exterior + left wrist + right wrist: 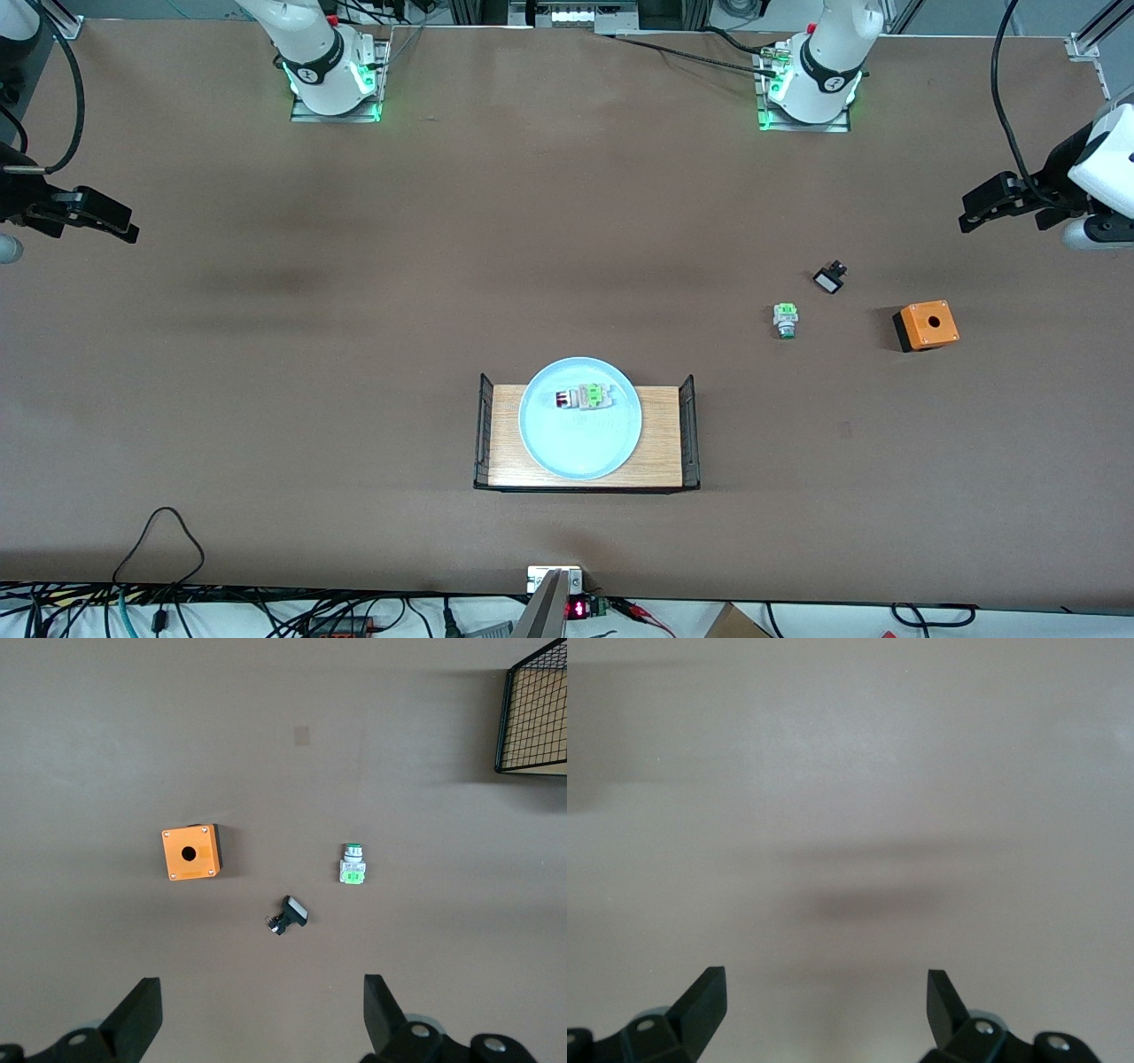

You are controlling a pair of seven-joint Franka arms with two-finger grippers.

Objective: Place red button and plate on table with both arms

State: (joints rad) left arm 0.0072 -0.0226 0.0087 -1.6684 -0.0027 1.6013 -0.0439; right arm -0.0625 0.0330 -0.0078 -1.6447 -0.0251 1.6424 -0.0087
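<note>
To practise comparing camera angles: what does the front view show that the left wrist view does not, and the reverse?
Only the front view shows the plate on the wooden tray, the red button on it, and the right gripper, open over bare table. The left wrist view shows more clearly the left gripper with its fingers apart. Both show the orange box, the green switch and the small black part.

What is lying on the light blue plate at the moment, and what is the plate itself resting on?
The red button lies on its side on the plate. The plate rests on a small wooden tray with black wire ends; the wood under the plate is hidden.
</note>
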